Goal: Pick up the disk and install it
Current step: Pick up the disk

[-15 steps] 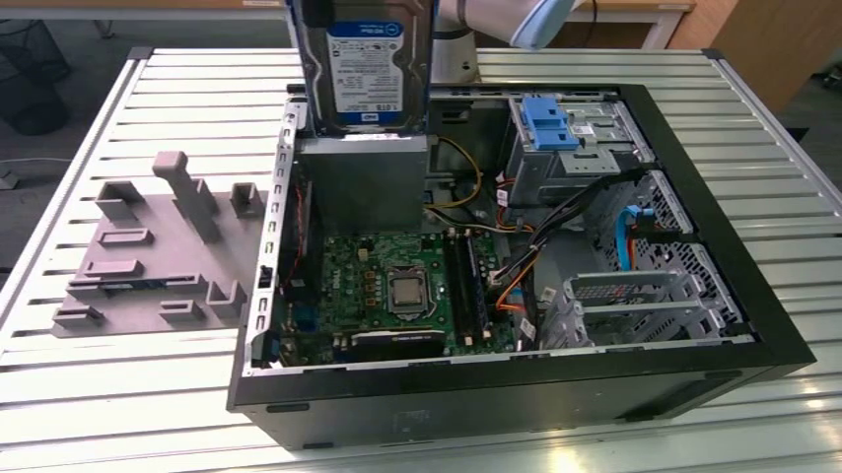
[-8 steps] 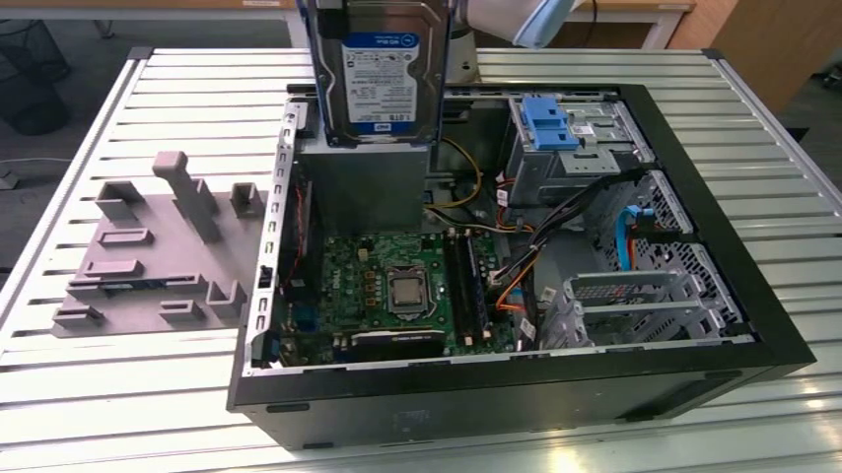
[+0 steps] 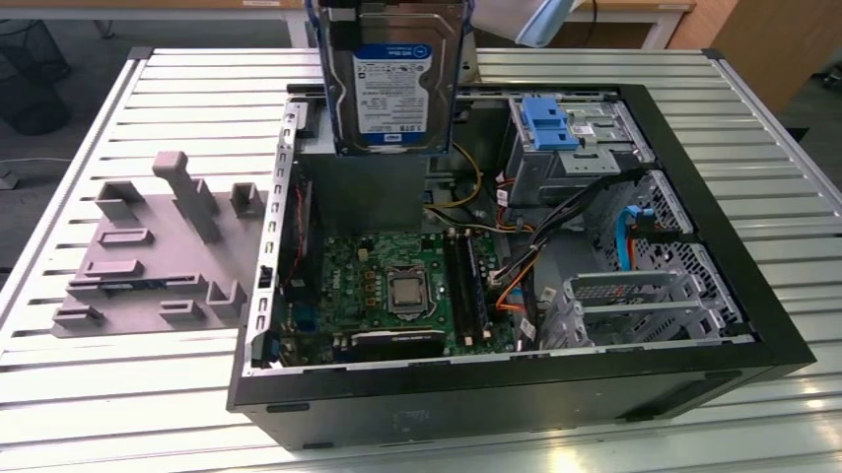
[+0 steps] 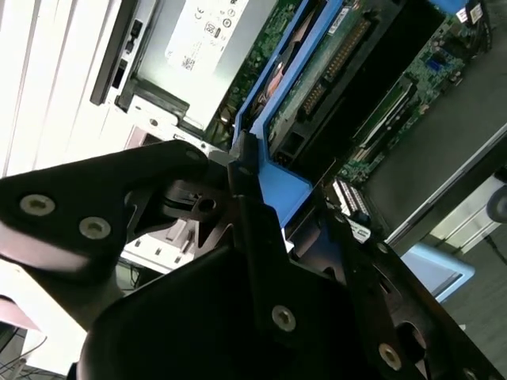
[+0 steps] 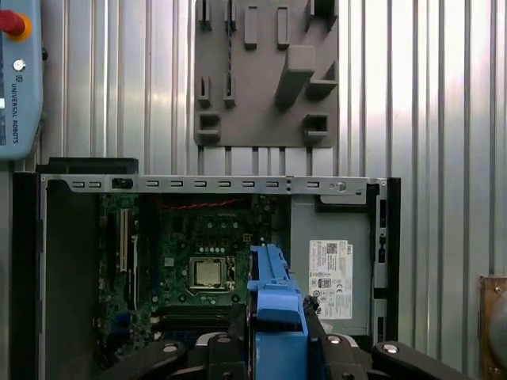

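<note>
The disk (image 3: 390,94), a silver drive with a white-and-blue label in a blue carrier, hangs upright over the far side of the open computer case (image 3: 736,325). It is above the grey power supply box (image 3: 362,192) and clear of the case floor. In both wrist views my gripper (image 4: 261,206) (image 5: 273,348) is shut on the carrier's blue edge (image 4: 277,178) (image 5: 273,289). The drive bay (image 3: 566,138), with a ribbed blue latch (image 3: 550,120), lies toward the exterior view's right of the held disk.
The case holds a green motherboard (image 3: 394,286), cable bundles (image 3: 579,212) and metal cages (image 3: 625,296). A grey fixture plate (image 3: 145,256) with upright pegs lies on the slatted metal table (image 3: 132,394) at the exterior view's left. A pendant (image 5: 20,79) rests off the case's near left corner.
</note>
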